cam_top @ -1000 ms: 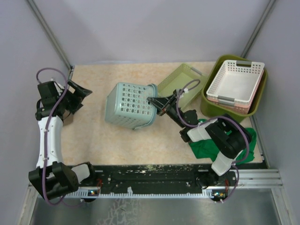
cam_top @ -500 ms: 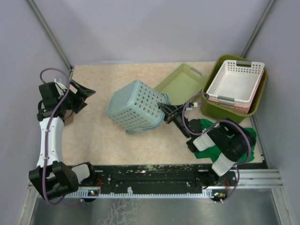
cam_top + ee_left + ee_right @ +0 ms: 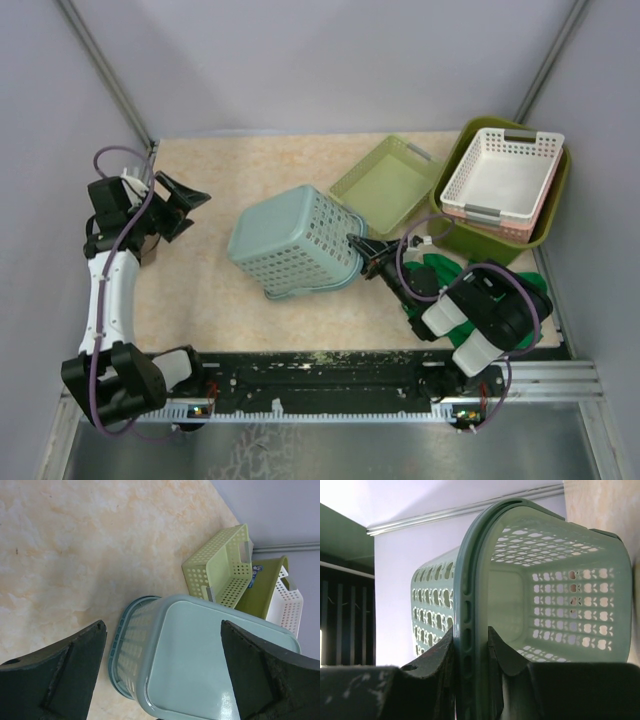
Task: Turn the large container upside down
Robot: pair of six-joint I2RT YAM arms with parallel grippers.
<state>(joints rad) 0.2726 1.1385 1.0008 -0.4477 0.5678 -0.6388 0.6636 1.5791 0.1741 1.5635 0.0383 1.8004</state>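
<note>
Top view: the large container [image 3: 295,243], a pale teal perforated basket, sits near the middle of the beige tabletop [image 3: 200,290]. It is tipped over, with its closed base turned up and to the left and its rim toward the right arm. The right gripper [image 3: 358,246] meets that rim at the container's right end. The left gripper [image 3: 185,200] hangs over the left part of the tabletop, well apart from the container, with its fingers spread. Behind the container lies a yellow-green basket [image 3: 385,185]. At the far right an olive tub [image 3: 455,235] holds a white basket [image 3: 500,175]. A green cloth [image 3: 440,272] lies under the right arm.

Left wrist view: I see both left fingers [image 3: 75,665] wide apart with nothing between them. Beyond them the container's smooth base faces the camera, with the yellow-green basket, olive tub and white basket farther off.

Right wrist view: the right fingers [image 3: 437,655] are clamped on the container's rim [image 3: 467,605], one outside the wall and one inside. The perforated interior fills the right of the frame.
</note>
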